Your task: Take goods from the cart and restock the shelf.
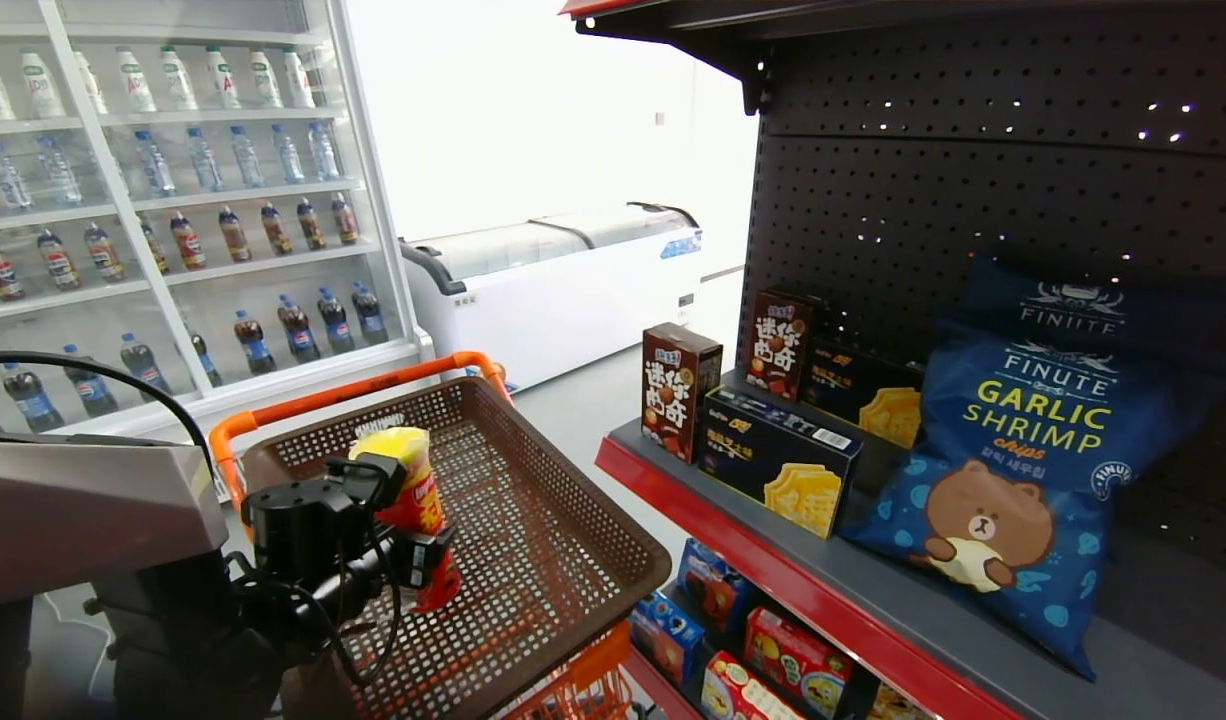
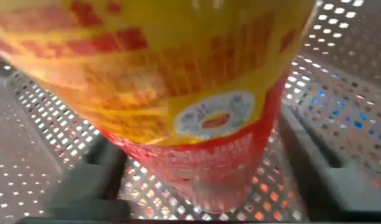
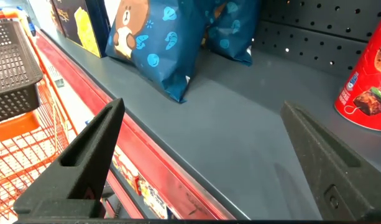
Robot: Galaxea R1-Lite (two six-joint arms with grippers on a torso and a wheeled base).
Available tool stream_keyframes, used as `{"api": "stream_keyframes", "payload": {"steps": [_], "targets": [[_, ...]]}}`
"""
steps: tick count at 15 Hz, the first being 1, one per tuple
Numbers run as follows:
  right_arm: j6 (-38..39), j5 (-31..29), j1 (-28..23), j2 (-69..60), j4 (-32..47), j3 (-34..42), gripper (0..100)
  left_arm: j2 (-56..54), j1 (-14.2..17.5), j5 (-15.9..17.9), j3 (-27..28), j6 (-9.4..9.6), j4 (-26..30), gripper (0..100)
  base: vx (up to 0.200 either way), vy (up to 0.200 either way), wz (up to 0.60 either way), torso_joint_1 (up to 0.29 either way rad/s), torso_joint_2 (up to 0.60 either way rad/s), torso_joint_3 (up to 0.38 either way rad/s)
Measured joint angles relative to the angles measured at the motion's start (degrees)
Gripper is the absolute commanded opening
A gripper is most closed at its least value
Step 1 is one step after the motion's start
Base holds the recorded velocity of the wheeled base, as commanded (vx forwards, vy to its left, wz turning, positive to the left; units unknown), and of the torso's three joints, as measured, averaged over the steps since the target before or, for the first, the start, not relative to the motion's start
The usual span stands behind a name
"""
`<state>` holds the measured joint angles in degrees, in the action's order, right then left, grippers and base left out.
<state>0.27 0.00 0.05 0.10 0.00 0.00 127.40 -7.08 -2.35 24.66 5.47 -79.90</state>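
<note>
The left arm sits low at the robot's left side in the head view, its black, cable-wrapped wrist (image 1: pixel 303 530) held roughly level; the left end effector (image 1: pixel 428 560) points forward, its two dark fingers (image 2: pixel 84 186) closed against opposite sides of an upright chip canister (image 1: pixel 413 490); the right end effector (image 3: pixel 202 168) points roughly level, its two dark fingers (image 3: pixel 84 155) spread wide apart.

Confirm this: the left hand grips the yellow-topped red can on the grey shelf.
Wrong place. The left hand grips the yellow-topped red can in the cart's brown basket, not on the grey shelf; the head view shows it.
</note>
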Motion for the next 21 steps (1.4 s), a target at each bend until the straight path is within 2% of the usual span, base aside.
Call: {"api": "stream_keyframes", "payload": {"steps": [3, 6, 8, 10, 12, 14, 16, 19, 20, 21], "targets": [[0.00, 0.00, 0.02, 0.00, 0.00, 0.00, 100, -0.26, -0.29, -0.13, 1.16, -0.33, 2.38, 0, 0.000, 0.000, 0.00, 0.000, 0.00, 0.000], [0.00, 0.00, 0.05, 0.00, 0.00, 0.00, 100, -4.91, -1.84, 0.01, 3.97, -3.10, 8.52, 0, 0.000, 0.000, 0.00, 0.000, 0.00, 0.000], [-0.02, -0.02, 0.02, 0.00, 0.00, 0.00, 100, -8.25, -2.83, 0.22, 7.06, -4.02, 11.63, 0, 0.000, 0.000, 0.00, 0.000, 0.00, 0.000], [-0.02, 0.00, 0.00, 0.00, 0.00, 0.00, 100, -12.11, -3.15, 1.80, 10.14, -4.02, 22.33, 0, 0.000, 0.000, 0.00, 0.000, 0.00, 0.000], [0.00, 0.00, 0.00, 0.00, 0.00, 0.00, 100, -17.94, -3.44, 6.12, 13.51, -4.00, 35.65, 0, 0.000, 0.000, 0.00, 0.000, 0.00, 0.000], [0.00, 0.00, 0.00, 0.00, 0.00, 0.00, 100, -23.05, -3.39, 11.68, 16.29, -3.89, 43.36, 0, 0.000, 0.000, 0.00, 0.000, 0.00, 0.000], [-0.02, 0.00, 0.02, 0.00, 0.00, 0.00, 100, -26.00, -3.17, 13.57, 19.36, -3.75, 45.80, 0, 0.000, 0.000, 0.00, 0.000, 0.00, 0.000], [-0.02, 0.00, 0.05, 0.00, 0.00, 0.00, 100, -27.90, -3.33, 14.12, 22.09, -3.93, 46.18, 0, 0.000, 0.000, 0.00, 0.000, 0.00, 0.000], [-0.02, 0.00, 0.05, 0.00, 0.00, 0.00, 100, -28.21, -3.85, 16.14, 22.47, -3.84, 45.69, 0, 0.000, 0.000, 0.00, 0.000, 0.00, 0.000], [-0.02, 0.00, 0.00, 0.00, 0.00, 0.00, 100, -28.43, -4.22, 18.09, 23.15, -2.80, 45.12, 0, 0.000, 0.000, 0.00, 0.000, 0.00, 0.000]]}}
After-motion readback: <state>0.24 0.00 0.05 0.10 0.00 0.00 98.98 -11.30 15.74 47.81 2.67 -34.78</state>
